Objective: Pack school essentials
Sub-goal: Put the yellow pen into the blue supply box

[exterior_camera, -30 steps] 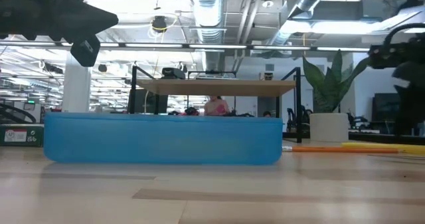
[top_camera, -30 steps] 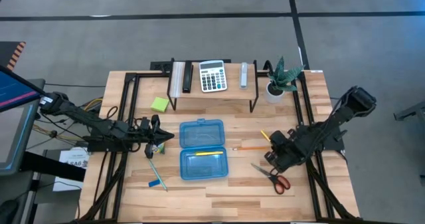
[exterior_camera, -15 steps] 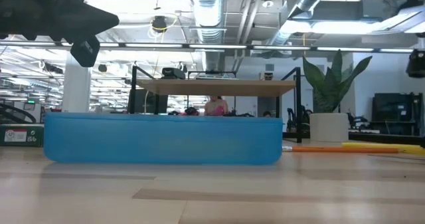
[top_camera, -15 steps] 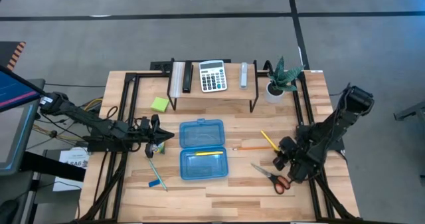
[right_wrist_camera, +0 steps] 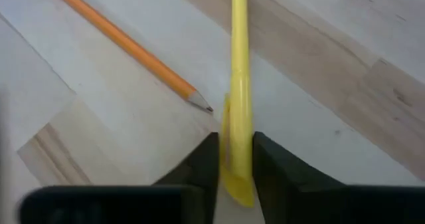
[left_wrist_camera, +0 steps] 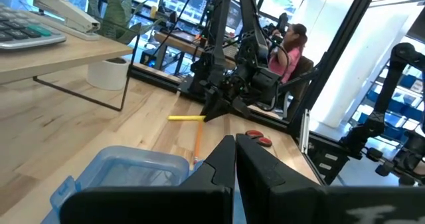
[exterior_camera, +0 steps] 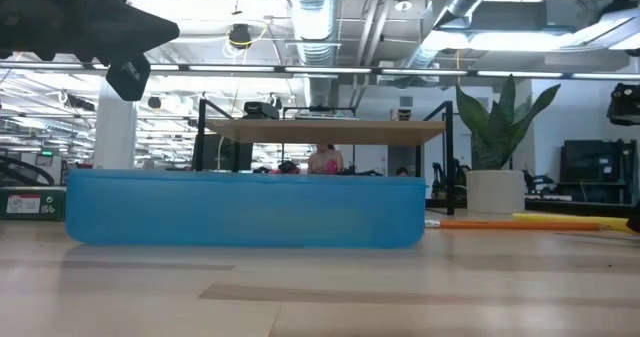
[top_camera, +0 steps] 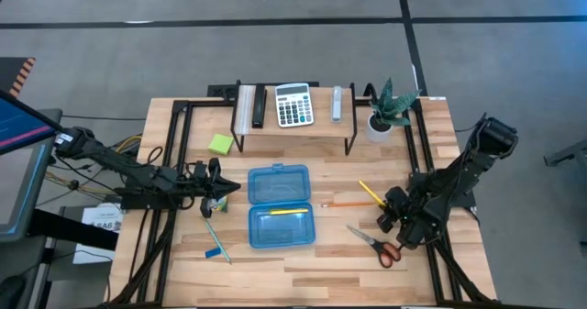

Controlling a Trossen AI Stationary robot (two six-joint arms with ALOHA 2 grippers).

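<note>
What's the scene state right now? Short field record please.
case: blue case open at table centre, one yellow pencil inside
right tool: fingers either side of a yellow pencil on the table, near the orange pencil
left tool: shut, holding nothing, hovering left of the case
scissors: on the table, near the right arm
pen: on the table, front left of the case
sticky pad: on the table, back left
shelf: holds calculator
plant: back right

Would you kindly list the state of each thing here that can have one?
Blue case: open, one pencil inside.
Yellow pencil: between the right gripper fingers.
Orange pencil: lying loose.
Scissors: closed, flat.
Left gripper: shut, empty.
</note>
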